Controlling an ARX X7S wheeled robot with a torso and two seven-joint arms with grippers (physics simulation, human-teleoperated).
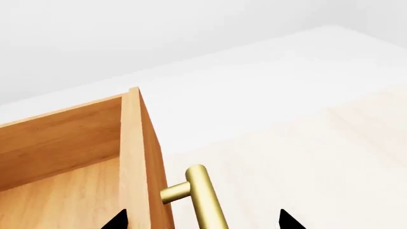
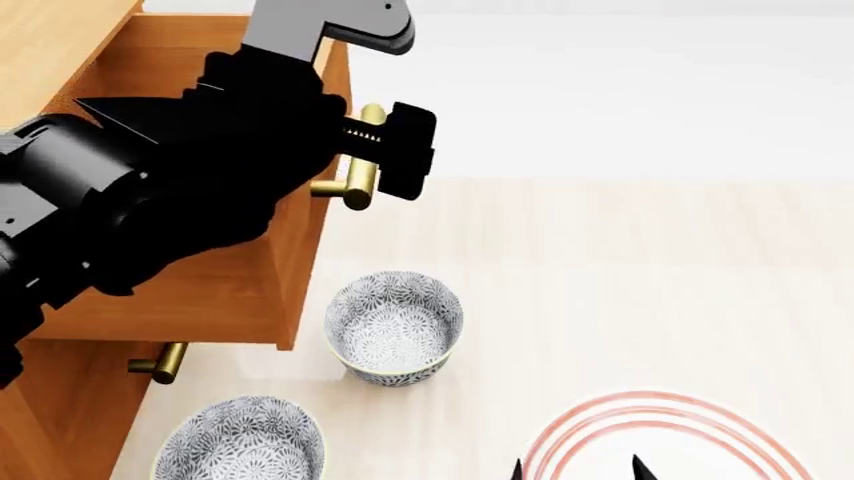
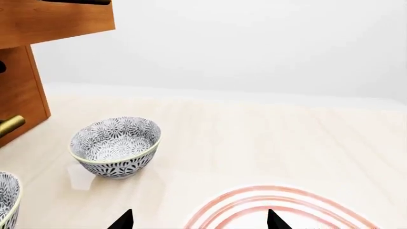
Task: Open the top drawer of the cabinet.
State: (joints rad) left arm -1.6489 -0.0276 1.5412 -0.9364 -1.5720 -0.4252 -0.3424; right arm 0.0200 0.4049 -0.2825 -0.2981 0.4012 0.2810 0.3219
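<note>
The cabinet (image 2: 54,420) stands at the left of the head view. Its top drawer (image 2: 300,250) is pulled well out, and the left wrist view shows its wooden front (image 1: 137,157) and plain empty box. My left gripper (image 1: 202,222) is open. One black fingertip (image 1: 117,222) is inside the drawer and the other is outside, with the drawer front and the brass bar handle (image 1: 203,195) between them. In the head view my left gripper (image 2: 367,135) sits at the handle (image 2: 350,190). My right gripper (image 3: 198,222) is open and empty, low at the front.
A lower drawer's brass handle (image 2: 160,362) shows under the open drawer. Two patterned bowls (image 2: 394,325) (image 2: 240,440) sit on the pale floor just in front of the cabinet. A white plate with pink rings (image 2: 667,440) lies under my right gripper (image 2: 578,467).
</note>
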